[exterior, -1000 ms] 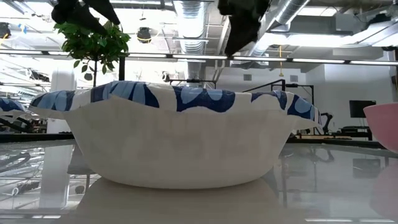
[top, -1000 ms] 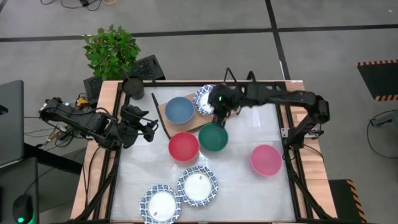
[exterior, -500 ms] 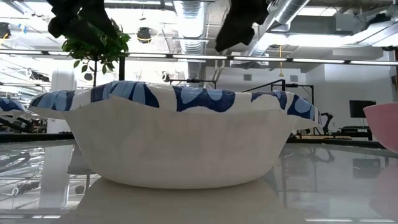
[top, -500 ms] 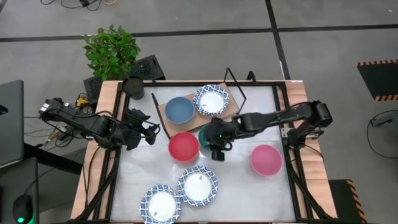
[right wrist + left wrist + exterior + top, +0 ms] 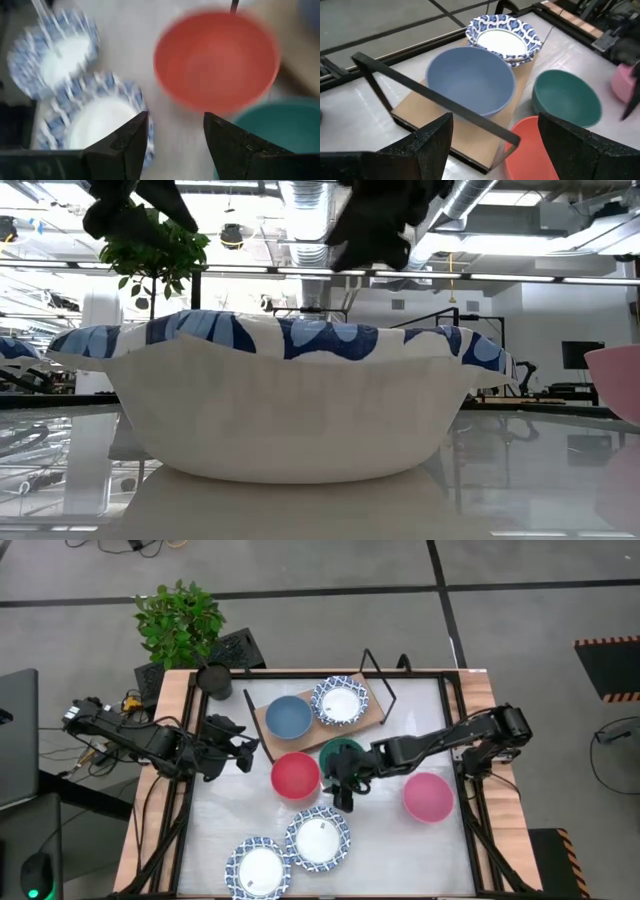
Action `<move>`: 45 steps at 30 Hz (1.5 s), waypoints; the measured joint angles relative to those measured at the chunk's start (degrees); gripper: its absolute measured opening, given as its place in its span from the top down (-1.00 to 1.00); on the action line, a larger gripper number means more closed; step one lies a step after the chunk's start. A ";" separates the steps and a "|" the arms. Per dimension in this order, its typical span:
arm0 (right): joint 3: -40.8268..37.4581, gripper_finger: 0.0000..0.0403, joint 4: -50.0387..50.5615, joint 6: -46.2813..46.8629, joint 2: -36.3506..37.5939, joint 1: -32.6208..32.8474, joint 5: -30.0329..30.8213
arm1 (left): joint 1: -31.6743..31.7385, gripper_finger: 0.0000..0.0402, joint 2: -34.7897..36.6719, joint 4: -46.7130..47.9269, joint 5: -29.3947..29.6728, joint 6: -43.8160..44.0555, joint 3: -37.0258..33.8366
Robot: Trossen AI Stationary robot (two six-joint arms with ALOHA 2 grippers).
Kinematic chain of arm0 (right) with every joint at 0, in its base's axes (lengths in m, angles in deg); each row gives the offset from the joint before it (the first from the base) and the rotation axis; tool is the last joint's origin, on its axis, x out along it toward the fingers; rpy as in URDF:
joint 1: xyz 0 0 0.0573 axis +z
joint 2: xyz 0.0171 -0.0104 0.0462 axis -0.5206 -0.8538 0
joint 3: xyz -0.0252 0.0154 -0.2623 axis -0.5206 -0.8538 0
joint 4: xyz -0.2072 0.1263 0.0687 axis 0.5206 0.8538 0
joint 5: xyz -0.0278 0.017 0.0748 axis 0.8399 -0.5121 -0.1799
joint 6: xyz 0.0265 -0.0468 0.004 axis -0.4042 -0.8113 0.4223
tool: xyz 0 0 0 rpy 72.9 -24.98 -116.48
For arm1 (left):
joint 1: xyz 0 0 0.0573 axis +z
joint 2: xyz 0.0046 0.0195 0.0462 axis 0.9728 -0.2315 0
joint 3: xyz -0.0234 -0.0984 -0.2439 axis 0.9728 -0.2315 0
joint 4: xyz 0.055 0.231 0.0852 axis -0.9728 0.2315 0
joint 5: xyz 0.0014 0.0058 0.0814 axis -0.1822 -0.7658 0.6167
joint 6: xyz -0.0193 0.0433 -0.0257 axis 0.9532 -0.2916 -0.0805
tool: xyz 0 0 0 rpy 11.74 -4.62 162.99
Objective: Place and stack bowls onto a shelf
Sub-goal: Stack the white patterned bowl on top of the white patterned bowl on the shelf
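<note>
Right gripper (image 5: 345, 788), fingers spread and empty, hangs over the white tabletop (image 5: 400, 845) near green bowl (image 5: 343, 753) and red bowl (image 5: 295, 775); wooden shelf (image 5: 372, 712) sits beyond, holding 3 bowls. Its wrist view's blurry.

— What's my table (image 5: 400, 850) carrying right now?

— I see a white top with a wooden edge. At the far side sits the shelf (image 5: 378, 712), its light-brown board on a black wire frame, and on the board I have a blue bowl (image 5: 288, 717) beside two stacked patterned white bowls (image 5: 339, 701).

— And directly on the table?

— Just in front of the shelf I've got the red bowl (image 5: 295, 776) and the green bowl (image 5: 337, 753) close together, with the pink bowl (image 5: 428, 797) off toward the right side. At the near edge, two more patterned bowls (image 5: 318, 839) lie side by side, nearly touching.
</note>
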 joint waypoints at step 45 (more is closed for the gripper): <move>-0.03 -0.09 -0.82 3.79 -15.47 4.29 3.52 | -0.73 -0.38 -0.02 -0.52 0.54 3.92 0.02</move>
